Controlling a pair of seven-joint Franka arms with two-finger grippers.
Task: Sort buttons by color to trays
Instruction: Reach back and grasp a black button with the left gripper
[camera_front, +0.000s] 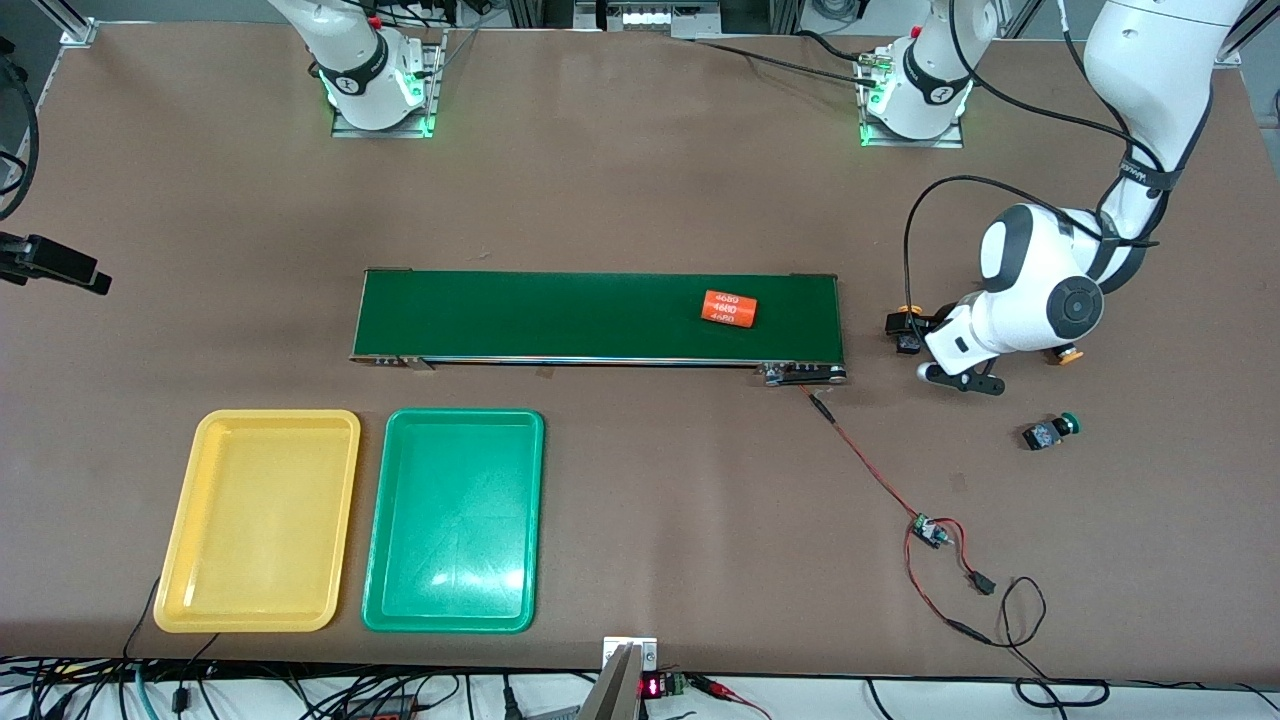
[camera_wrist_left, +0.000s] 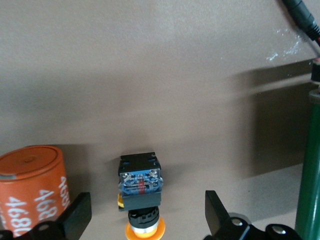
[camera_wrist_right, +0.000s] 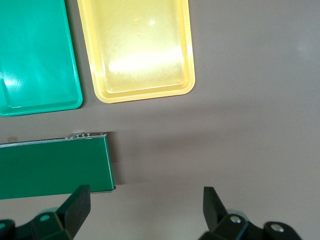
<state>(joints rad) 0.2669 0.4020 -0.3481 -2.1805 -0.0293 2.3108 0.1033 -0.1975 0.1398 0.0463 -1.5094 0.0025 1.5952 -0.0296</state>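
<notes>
The left gripper (camera_wrist_left: 145, 220) is held low over the table near the conveyor belt (camera_front: 560, 315) at the left arm's end, its fingers (camera_wrist_left: 77, 217) spread wide around a yellow-capped button (camera_wrist_left: 141, 192) lying on the tabletop. A green-capped button (camera_front: 1052, 431) lies nearer the front camera. The yellow tray (camera_front: 262, 520) and green tray (camera_front: 455, 520) sit side by side near the front edge. The right gripper (camera_wrist_right: 145, 215) hangs high beyond the belt's other end, fingers spread, holding nothing

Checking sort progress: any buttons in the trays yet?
No: the yellow tray and green tray both hold nothing in the front view.
</notes>
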